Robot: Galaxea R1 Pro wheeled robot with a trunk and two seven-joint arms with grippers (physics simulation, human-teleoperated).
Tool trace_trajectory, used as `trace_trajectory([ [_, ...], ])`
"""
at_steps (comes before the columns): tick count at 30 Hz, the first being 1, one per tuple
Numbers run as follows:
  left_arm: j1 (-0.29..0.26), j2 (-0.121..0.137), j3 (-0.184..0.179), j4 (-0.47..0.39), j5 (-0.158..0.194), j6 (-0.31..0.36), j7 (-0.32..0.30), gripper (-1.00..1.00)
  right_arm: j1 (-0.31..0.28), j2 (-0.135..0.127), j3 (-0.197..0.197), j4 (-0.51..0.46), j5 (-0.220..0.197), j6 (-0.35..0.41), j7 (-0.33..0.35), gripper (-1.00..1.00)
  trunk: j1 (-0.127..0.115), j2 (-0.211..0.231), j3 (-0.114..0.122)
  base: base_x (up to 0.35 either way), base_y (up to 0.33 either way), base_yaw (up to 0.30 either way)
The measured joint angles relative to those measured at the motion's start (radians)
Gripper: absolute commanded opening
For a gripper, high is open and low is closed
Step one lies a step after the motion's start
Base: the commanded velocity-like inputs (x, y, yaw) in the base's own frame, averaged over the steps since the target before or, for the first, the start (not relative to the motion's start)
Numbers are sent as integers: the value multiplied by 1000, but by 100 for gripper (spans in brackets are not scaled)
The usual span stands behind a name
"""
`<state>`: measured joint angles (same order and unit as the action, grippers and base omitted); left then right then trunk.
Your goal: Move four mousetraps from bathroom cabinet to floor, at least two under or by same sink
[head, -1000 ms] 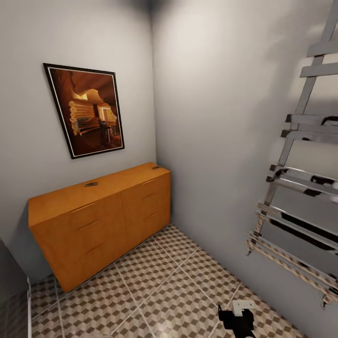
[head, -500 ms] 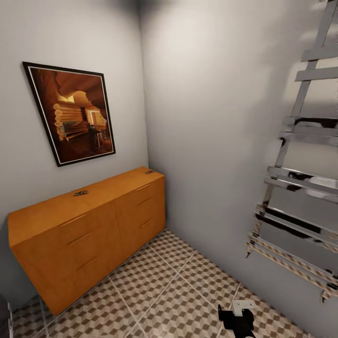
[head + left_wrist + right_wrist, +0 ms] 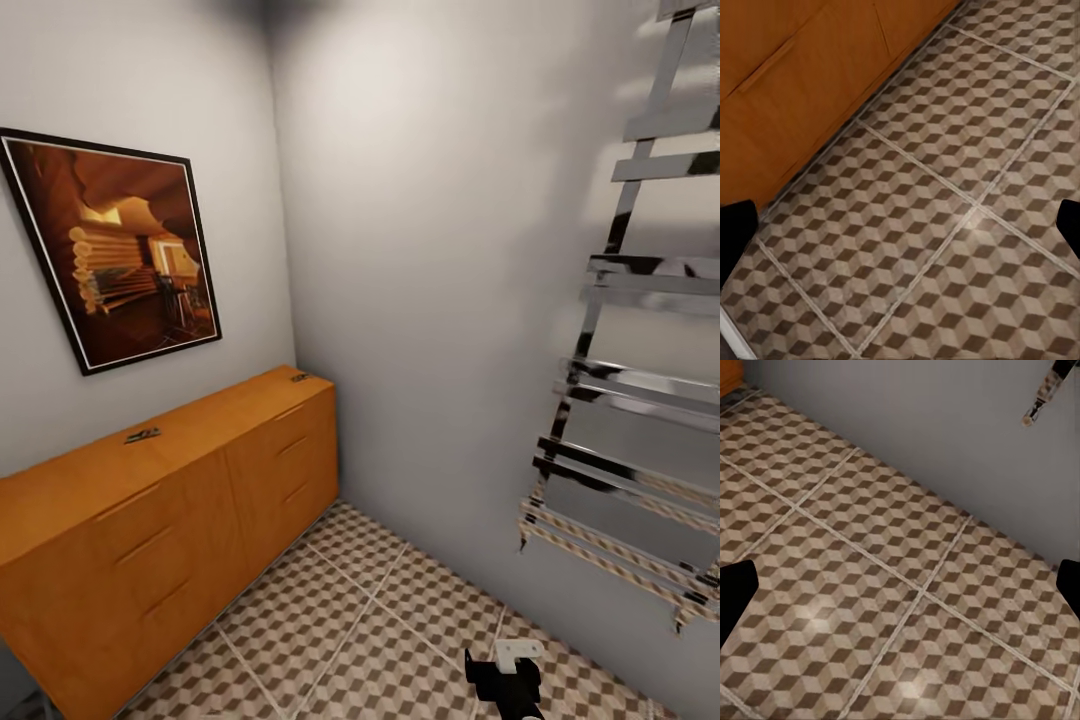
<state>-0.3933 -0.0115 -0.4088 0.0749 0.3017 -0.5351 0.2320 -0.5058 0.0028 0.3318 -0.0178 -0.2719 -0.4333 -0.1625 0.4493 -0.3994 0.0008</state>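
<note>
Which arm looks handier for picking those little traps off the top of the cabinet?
Probably the left. The cabinet stands on the robot's left, and the left wrist view shows its front close by. Two mousetraps lie on its top. The right gripper is nearer the bare wall.

The cabinet (image 3: 170,510) is cut off at the picture's left edge.

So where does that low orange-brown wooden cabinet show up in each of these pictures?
Head view: the low orange-brown wooden cabinet stands at lower left, against the wall under the framed picture.
Left wrist view: its drawer fronts fill the upper left.
Right wrist view: an orange corner at top left.
Shared landmark: the cube-patterned tile floor.
</note>
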Motion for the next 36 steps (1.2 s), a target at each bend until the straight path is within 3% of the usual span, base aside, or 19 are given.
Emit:
trace_trajectory([
  [19,0,-1,0,1,0,0,0,100,0,0,0,0,0,0,0,100,0,0,21,164,181,-196],
  [36,0,-7,0,1,0,0,0,100,0,0,0,0,0,0,-1,100,0,0,34,190,28,-129],
])
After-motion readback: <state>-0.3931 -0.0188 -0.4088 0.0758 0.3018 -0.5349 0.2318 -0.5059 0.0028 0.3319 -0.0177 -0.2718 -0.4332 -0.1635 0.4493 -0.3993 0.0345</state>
